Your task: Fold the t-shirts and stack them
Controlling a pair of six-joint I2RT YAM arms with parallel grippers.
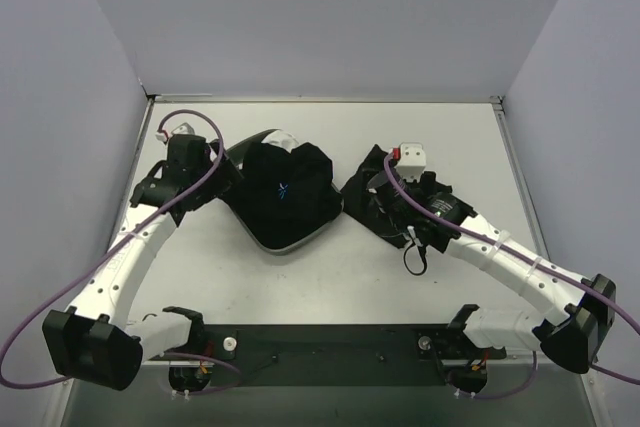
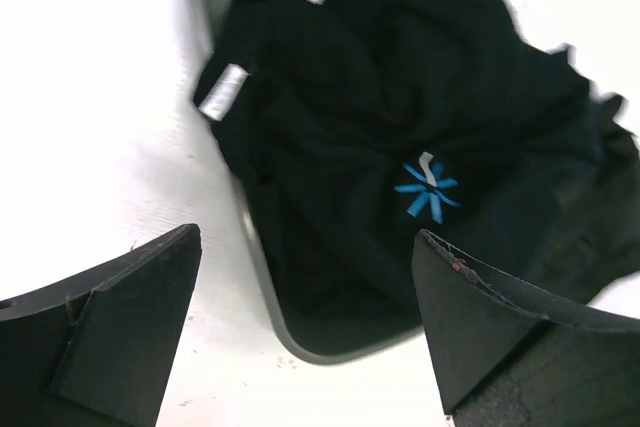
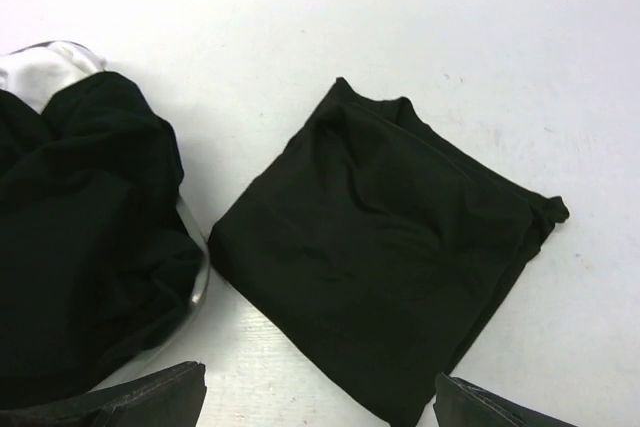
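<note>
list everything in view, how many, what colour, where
shirt heap: one heap, number of shirts unclear, black, crumpled in the tray
blue mark: one, blue, on the heap
label: one, white, on the heap
folded shirt: one, black, on the table right of the tray
tray: one, grey, on the table, left of centre
table: one, white
left arm: one, white and black, reaching to the tray
right arm: one, white and black, reaching to the folded shirt
left claw: one, black, open, above the tray's edge
right claw: one, black, open, over the folded shirt
</note>
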